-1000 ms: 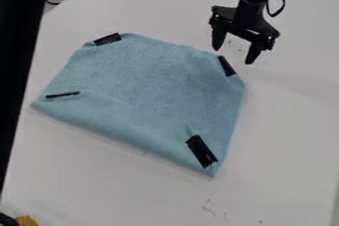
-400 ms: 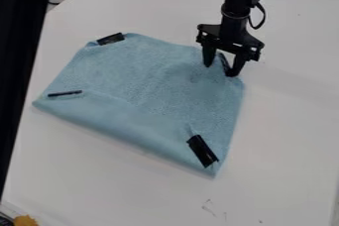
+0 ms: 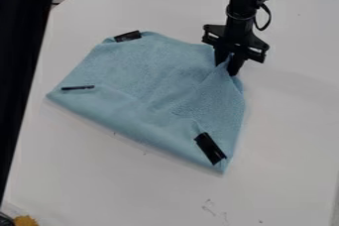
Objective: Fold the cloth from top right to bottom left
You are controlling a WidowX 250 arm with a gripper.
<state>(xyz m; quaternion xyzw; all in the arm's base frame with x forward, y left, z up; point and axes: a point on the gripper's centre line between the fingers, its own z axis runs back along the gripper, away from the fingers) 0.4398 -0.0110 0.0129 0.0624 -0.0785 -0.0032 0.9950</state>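
The gripper [image 3: 230, 66] hangs over the top right corner of the light blue cloth [image 3: 152, 71], its fingers shut on that corner. Cloth bunches up between the fingertips, and creases run from there down toward the middle. The rest of the cloth lies on the table, with its lower edge folded over. Black strips mark it at the upper left, left and lower right.
The white table [image 3: 119, 185] lies under the cloth and around it. A dark vertical edge runs down the far left. At the bottom left corner is an orange-brown object [image 3: 26, 220]. Cables lie beyond the table at the top left.
The gripper came down and left onto the cloth's top right corner, closed on it and shifted slightly up and right. The cloth slid a little to the right and wrinkled.
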